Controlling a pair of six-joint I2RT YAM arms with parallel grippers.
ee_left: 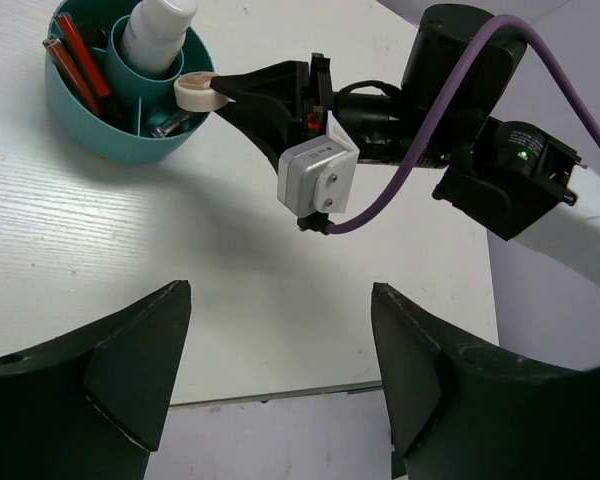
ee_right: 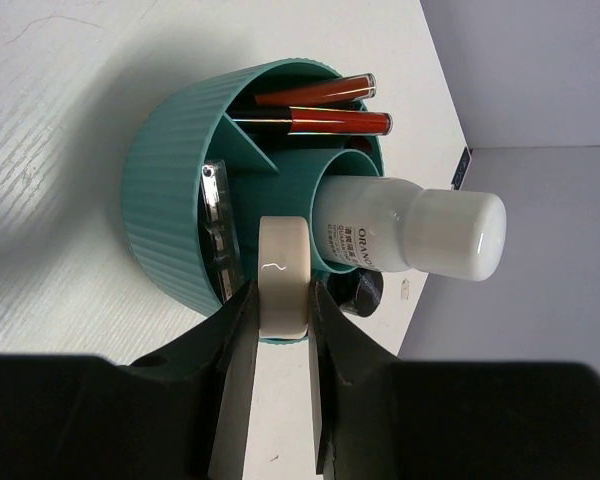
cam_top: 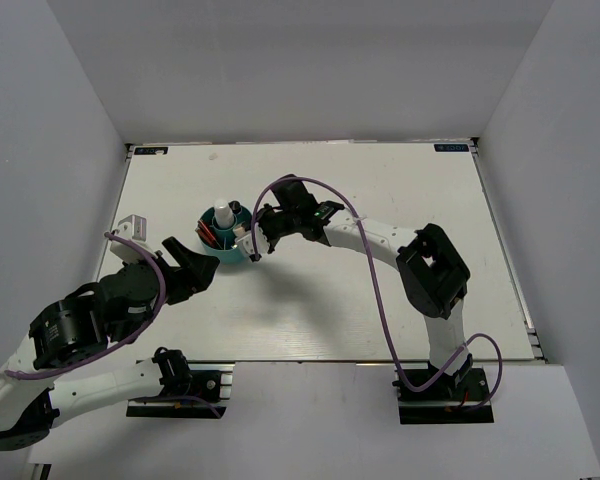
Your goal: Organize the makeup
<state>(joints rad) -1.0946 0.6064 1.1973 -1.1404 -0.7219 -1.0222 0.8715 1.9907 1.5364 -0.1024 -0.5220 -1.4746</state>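
A teal ribbed holder point(cam_top: 223, 243) stands left of the table's middle. It holds a white bottle point(ee_right: 420, 235), two red lip gloss tubes, a clear-edged flat palette point(ee_right: 217, 225) standing on edge and a short black tube point(ee_right: 365, 292). My right gripper point(ee_right: 283, 300) is shut on a small round cream jar point(ee_right: 283, 262) and holds it on edge at the holder's rim point(ee_right: 165, 200). The left wrist view shows the jar point(ee_left: 194, 92) at the rim next to the bottle point(ee_left: 157, 30). My left gripper point(ee_left: 280, 290) is open and empty, high over the table in front of the holder point(ee_left: 130, 140).
A purple cable point(cam_top: 355, 225) loops over the right arm. White walls enclose the table on three sides. The table's front edge point(ee_left: 280, 395) runs behind my left fingertips.
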